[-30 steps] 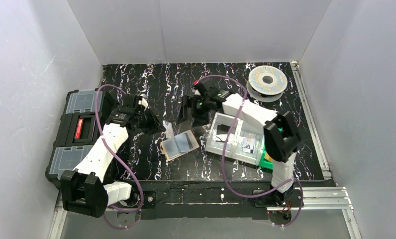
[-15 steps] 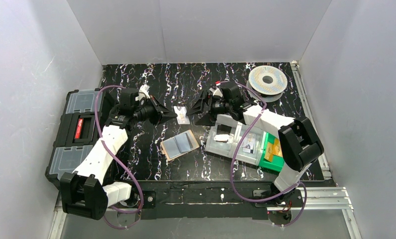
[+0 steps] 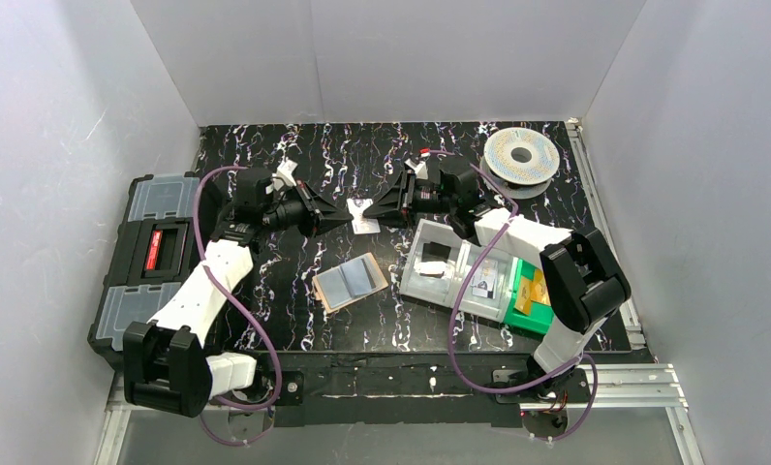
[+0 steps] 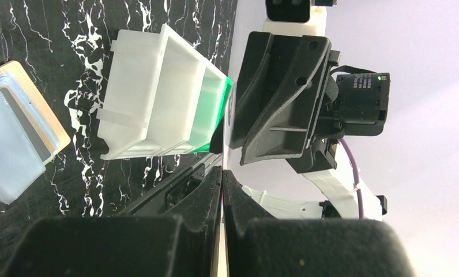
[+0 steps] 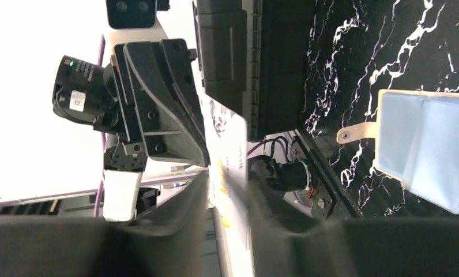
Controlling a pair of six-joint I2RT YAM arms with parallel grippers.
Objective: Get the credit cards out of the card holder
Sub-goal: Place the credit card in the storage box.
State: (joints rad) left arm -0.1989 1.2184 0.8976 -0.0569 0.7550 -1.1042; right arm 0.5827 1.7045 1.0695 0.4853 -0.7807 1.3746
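Note:
A credit card [image 3: 363,215], white with print, hangs in the air above the back middle of the table. My left gripper [image 3: 346,219] is shut on its left edge, and the jaws press flat together on it in the left wrist view [image 4: 222,173]. My right gripper [image 3: 377,208] faces it from the right. In the right wrist view its fingers stand either side of the card [image 5: 227,138] with a small gap, the right finger blurred. The tan card holder [image 3: 351,283] lies open on the table below, pale blue stitched pockets in its panels [image 5: 429,150].
A clear compartment tray [image 3: 459,276] lies right of the card holder, with a green bin [image 3: 532,295] against its right side. A filament spool [image 3: 520,157] sits at the back right. A black toolbox [image 3: 154,252] runs along the left edge.
My left gripper has carried the card up and back from beside the card holder. My right gripper has swung round to face it and its jaws have narrowed around the card.

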